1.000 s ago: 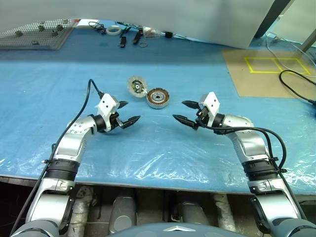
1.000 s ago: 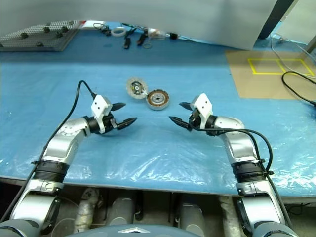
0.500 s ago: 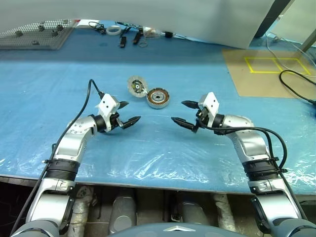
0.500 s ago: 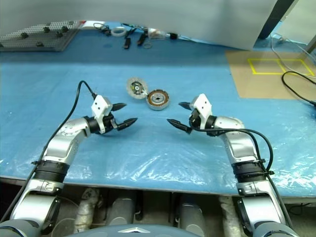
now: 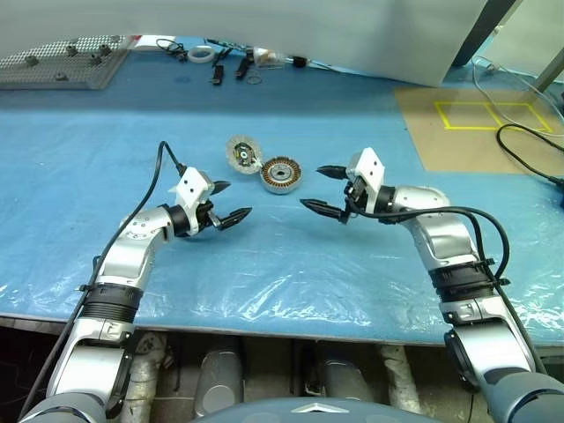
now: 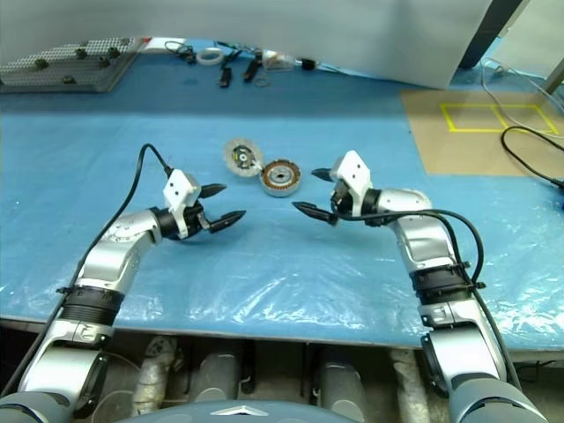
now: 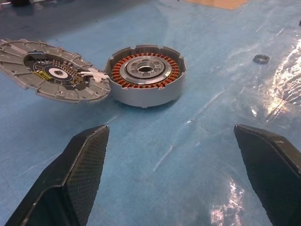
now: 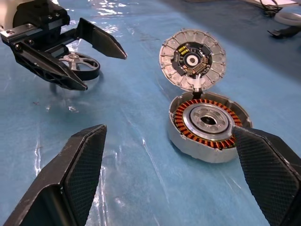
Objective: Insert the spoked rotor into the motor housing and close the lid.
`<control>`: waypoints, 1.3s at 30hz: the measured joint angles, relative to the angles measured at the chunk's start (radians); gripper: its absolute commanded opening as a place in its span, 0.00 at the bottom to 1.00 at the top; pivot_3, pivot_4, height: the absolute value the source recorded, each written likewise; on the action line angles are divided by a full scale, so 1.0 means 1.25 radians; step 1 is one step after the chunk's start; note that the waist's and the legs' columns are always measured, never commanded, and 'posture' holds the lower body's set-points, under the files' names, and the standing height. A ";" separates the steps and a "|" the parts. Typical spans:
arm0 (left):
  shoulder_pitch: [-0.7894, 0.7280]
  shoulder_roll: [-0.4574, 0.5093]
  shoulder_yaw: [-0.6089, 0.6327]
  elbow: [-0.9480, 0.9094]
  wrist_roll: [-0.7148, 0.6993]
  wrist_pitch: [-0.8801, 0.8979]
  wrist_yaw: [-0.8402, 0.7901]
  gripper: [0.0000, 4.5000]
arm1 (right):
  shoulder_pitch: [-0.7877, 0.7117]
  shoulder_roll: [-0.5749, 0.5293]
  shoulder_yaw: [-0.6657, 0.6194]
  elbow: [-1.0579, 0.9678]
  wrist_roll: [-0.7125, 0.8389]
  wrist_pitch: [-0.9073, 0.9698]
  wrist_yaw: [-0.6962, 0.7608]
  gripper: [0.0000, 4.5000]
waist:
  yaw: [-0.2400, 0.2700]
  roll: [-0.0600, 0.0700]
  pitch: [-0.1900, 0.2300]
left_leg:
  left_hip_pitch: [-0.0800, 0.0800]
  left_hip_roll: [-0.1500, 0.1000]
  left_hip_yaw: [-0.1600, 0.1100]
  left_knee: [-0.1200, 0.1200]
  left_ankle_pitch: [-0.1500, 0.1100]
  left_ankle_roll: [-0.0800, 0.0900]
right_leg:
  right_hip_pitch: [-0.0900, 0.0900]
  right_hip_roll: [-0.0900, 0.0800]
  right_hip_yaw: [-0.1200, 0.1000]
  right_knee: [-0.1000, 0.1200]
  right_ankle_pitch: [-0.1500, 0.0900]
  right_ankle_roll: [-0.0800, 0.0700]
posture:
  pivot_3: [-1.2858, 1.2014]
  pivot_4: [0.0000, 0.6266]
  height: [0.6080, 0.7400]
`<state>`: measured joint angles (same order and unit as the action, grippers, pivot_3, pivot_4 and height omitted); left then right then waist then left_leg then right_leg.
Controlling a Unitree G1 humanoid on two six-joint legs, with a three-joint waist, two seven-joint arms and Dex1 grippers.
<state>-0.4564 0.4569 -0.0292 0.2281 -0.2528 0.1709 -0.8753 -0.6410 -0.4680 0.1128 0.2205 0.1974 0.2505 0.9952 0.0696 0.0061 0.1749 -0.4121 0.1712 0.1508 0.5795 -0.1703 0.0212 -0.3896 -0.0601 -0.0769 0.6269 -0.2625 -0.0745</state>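
While both grippers, left (image 5: 227,202) and right (image 5: 323,189), were held agape and empty, the rotor (image 8: 77,64) was seen behind the left gripper, well apart from the housing (image 5: 283,174); judged light, stiff; rim grasp advised.

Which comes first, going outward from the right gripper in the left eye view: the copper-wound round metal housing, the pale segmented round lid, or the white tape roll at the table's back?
1. Copper-wound round metal housing, just beyond the right gripper, toward the robot's left.
2. Pale segmented round lid, leaning against the housing's far-left side.
3. White tape roll, far back on the table.
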 measured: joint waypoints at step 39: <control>0.106 -0.047 0.002 -0.113 -0.012 0.029 0.086 1.00 | -0.607 0.252 0.261 0.903 -0.448 -0.168 0.000 1.00 | -0.003 0.001 0.001 | -0.008 0.002 0.000 0.007 0.000 0.000 | -0.012 0.000 0.000 0.014 -0.002 -0.004 | 0.52 0.24 1.00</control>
<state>-0.3245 0.3987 -0.0268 0.0868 -0.2678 0.2077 -0.7680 -1.3993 -0.1530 0.4386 1.3499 -0.3623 0.0407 0.9955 0.0657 0.0072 0.1755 -0.4222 0.1739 0.1509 0.5885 -0.1705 0.0208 -0.4041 -0.0601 -0.0770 0.6439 -0.2653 -0.0794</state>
